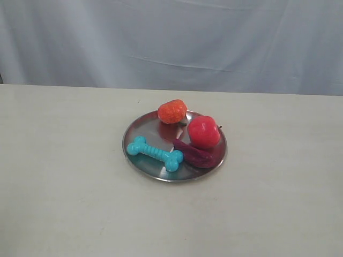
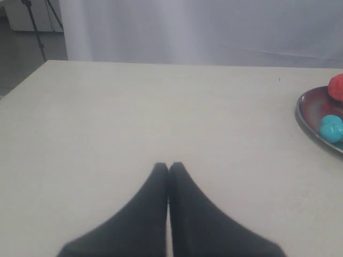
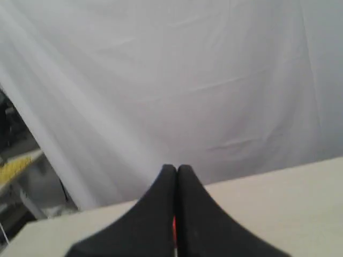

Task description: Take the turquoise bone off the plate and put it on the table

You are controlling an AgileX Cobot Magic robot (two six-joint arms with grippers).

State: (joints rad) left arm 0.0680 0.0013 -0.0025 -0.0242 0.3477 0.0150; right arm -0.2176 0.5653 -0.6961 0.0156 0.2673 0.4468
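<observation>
Left wrist view, turquoise bone (image 2: 331, 127) far from left claw (image 2: 169, 167)

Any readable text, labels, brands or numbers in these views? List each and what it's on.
None readable in any view.
The turquoise bone, plate, table and cloth backdrop show no markings.
Background clutter in the right wrist view is too blurred to tell.

no readable text, labels or signs
</observation>
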